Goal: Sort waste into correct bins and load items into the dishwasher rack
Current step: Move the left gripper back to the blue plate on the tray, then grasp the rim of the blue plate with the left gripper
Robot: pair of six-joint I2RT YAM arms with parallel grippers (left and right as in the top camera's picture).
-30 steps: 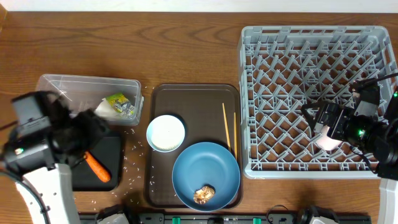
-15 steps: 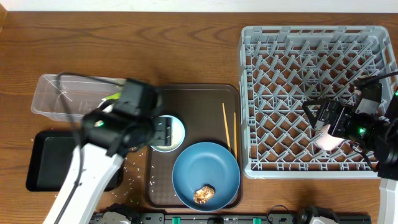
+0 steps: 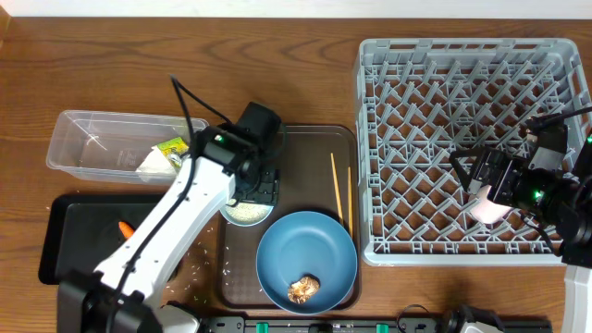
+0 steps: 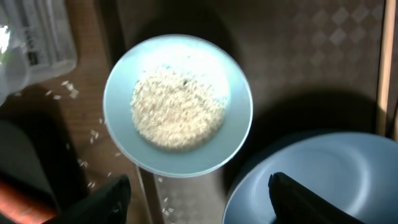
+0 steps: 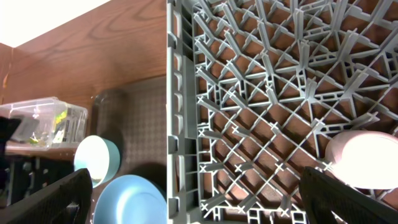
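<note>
One plate, one bowl, two chopsticks, one rack.

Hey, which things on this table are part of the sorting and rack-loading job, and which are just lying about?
Part of the job: rice, bowl, blue plate, brown lump, chopsticks, carrot, wrapper, pinkish cup, clear tub, black tray, grey rack.
Just lying about: brown serving tray only.

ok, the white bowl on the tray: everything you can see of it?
Round, shallow white bowl, glossy like ceramic, faintly bluish in the wrist view. Upright, a mound of white rice in its middle, rim bare. Sits on the dark brown tray near its left edge, close beside the blue plate. The open left gripper hovers above, apart from it.
</note>
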